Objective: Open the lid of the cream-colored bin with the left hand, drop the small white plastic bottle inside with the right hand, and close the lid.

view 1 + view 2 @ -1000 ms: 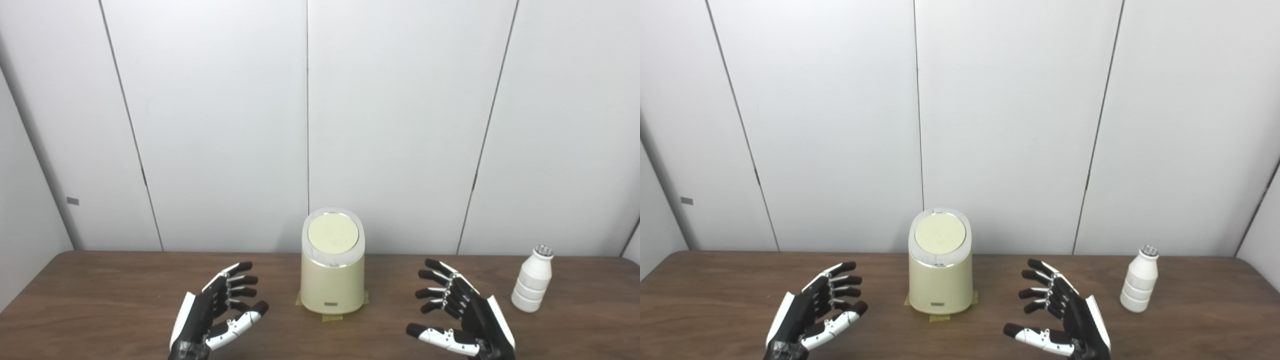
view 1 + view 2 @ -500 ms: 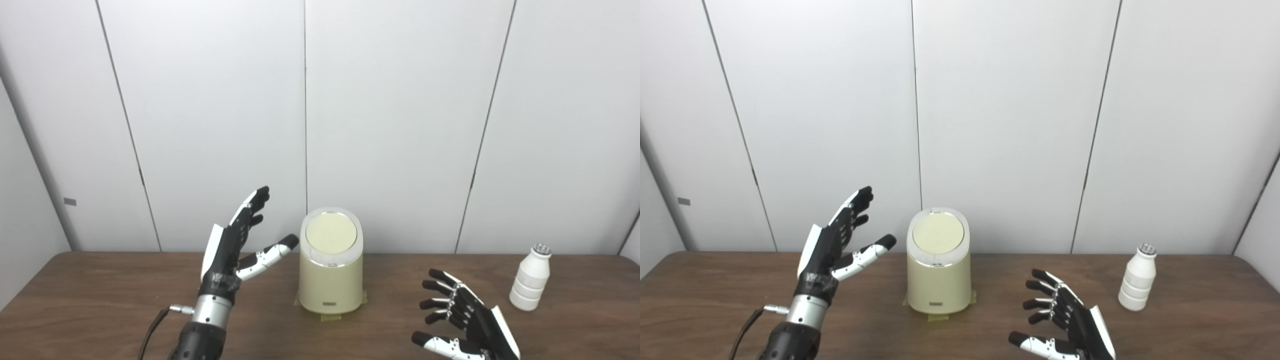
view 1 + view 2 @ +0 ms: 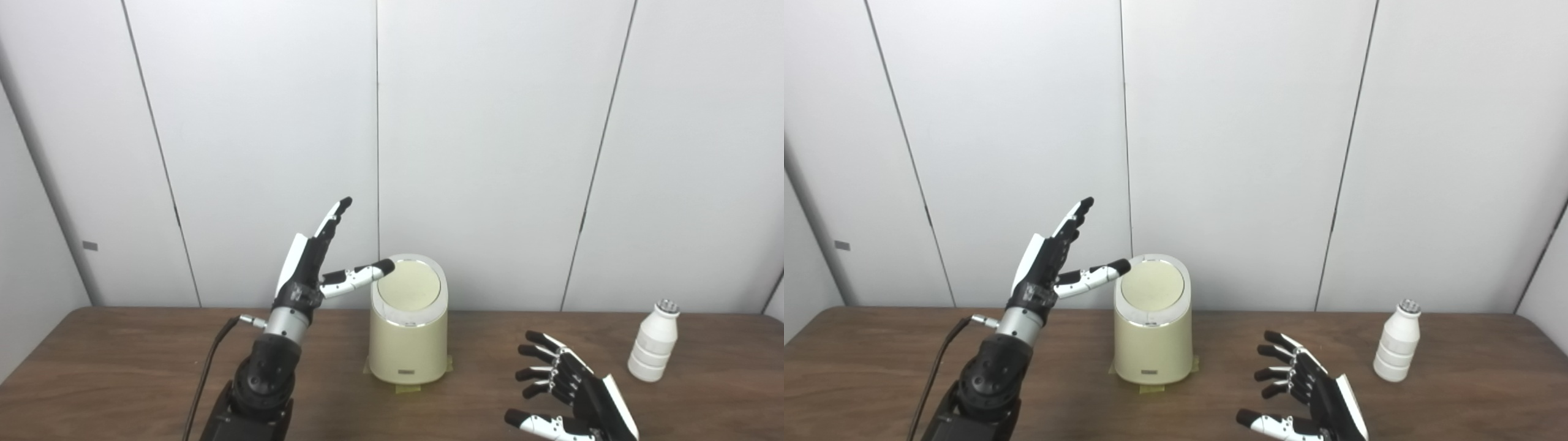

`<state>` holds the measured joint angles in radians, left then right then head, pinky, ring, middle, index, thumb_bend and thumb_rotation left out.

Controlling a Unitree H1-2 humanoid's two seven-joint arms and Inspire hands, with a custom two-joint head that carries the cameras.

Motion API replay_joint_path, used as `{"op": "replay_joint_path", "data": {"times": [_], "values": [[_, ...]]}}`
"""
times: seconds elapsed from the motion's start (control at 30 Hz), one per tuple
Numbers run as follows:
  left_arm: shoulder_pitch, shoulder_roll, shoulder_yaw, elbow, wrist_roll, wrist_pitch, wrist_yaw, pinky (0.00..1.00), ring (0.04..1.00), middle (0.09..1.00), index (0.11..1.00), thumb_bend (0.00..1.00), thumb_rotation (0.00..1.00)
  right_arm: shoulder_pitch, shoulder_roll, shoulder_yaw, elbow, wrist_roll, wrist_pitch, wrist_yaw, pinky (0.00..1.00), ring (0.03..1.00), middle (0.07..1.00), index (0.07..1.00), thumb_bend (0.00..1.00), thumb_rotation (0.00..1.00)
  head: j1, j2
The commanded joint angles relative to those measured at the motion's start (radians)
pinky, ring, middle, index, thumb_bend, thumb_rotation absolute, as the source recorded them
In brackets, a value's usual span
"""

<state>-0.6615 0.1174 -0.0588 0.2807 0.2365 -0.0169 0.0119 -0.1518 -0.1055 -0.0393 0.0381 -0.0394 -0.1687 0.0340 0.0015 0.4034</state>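
Observation:
The cream-colored bin (image 3: 407, 349) stands mid-table on yellow tape, its round lid (image 3: 408, 285) shut. My left hand (image 3: 313, 260) is raised just left of the bin's top, open, fingers pointing up, thumb tip reaching the lid's left rim. The small white plastic bottle (image 3: 653, 350) stands upright at the far right of the table. My right hand (image 3: 569, 392) hovers low over the table's front right, open with fingers spread, well left of the bottle and holding nothing.
The brown wooden table (image 3: 122, 361) runs the full width, backed closely by a white panelled wall (image 3: 490, 153). A black cable (image 3: 205, 373) trails from my left forearm.
My left hand has risen from low over the table to the bin's top, its thumb now at the lid's rim. The right hand has barely moved.

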Motion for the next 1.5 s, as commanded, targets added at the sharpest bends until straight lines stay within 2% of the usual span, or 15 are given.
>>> {"op": "replay_joint_path", "data": {"times": [0.0, 0.23, 0.43, 0.63, 0.87, 1.13, 1.2, 1.33, 1.47], "values": [[-0.061, 0.005, -0.009, 0.001, 0.035, -0.025, 0.032, 1.0, 1.0, 1.0, 1.0, 0.85, 0.32, -0.027, -0.001, -0.003, -0.036, 0.011, -0.031, -0.004, 0.5, 0.614, 0.757, 0.792, 0.73, 0.16, -0.001, 0.001], [-0.105, 0.009, -0.047, 0.09, 0.118, -0.043, 0.081, 1.0, 1.0, 1.0, 1.0, 0.89, 0.35, -0.031, 0.005, -0.003, -0.035, 0.012, -0.041, -0.008, 0.49, 0.61, 0.758, 0.8, 0.73, 0.15, -0.007, 0.002], [-0.121, 0.002, -0.063, 0.127, 0.145, -0.008, 0.089, 0.92, 1.0, 1.0, 1.0, 0.88, 0.31, -0.031, 0.016, -0.003, -0.051, 0.012, -0.04, -0.01, 0.48, 0.606, 0.756, 0.8, 0.71, 0.13, -0.012, 0.002], [-0.133, -0.007, -0.071, 0.151, 0.149, -0.004, 0.087, 0.88, 1.0, 1.0, 1.0, 0.9, 0.25, -0.027, 0.022, 0.001, -0.074, 0.012, -0.008, -0.006, 0.5, 0.626, 0.758, 0.796, 0.73, 0.15, -0.016, 0.004], [-0.142, -0.02, -0.082, 0.177, 0.157, -0.014, 0.1, 0.9, 1.0, 1.0, 1.0, 0.85, 0.17, -0.024, 0.026, 0.009, -0.09, 0.011, 0.004, -0.005, 0.48, 0.615, 0.757, 0.791, 0.75, 0.17, -0.017, 0.006], [-0.148, -0.015, -0.116, 0.199, 0.217, -0.007, 0.118, 0.88, 0.995, 1.0, 1.0, 0.83, 0.14, -0.026, 0.033, 0.018, -0.09, 0.002, 0.006, -0.01, 0.48, 0.615, 0.759, 0.797, 0.75, 0.18, -0.027, 0.006], [-0.149, -0.015, -0.119, 0.21, 0.219, -0.007, 0.121, 0.91, 0.999, 1.0, 1.0, 0.83, 0.14, -0.025, 0.035, 0.022, -0.092, -0.005, 0.004, -0.011, 0.49, 0.615, 0.754, 0.797, 0.74, 0.17, -0.029, 0.006], [-0.153, -0.016, -0.12, 0.242, 0.224, -0.009, 0.131, 0.89, 0.994, 1.0, 1.0, 0.81, 0.11, -0.026, 0.04, 0.031, -0.096, -0.016, -0.004, -0.01, 0.47, 0.601, 0.753, 0.791, 0.72, 0.13, -0.031, 0.007], [-0.157, -0.01, -0.132, 0.265, 0.25, 0.003, 0.147, 0.85, 0.998, 1.0, 1.0, 0.76, 0.1, -0.026, 0.044, 0.031, -0.101, -0.019, 0.006, -0.012, 0.46, 0.602, 0.762, 0.788, 0.73, 0.15, -0.033, 0.008]]}}
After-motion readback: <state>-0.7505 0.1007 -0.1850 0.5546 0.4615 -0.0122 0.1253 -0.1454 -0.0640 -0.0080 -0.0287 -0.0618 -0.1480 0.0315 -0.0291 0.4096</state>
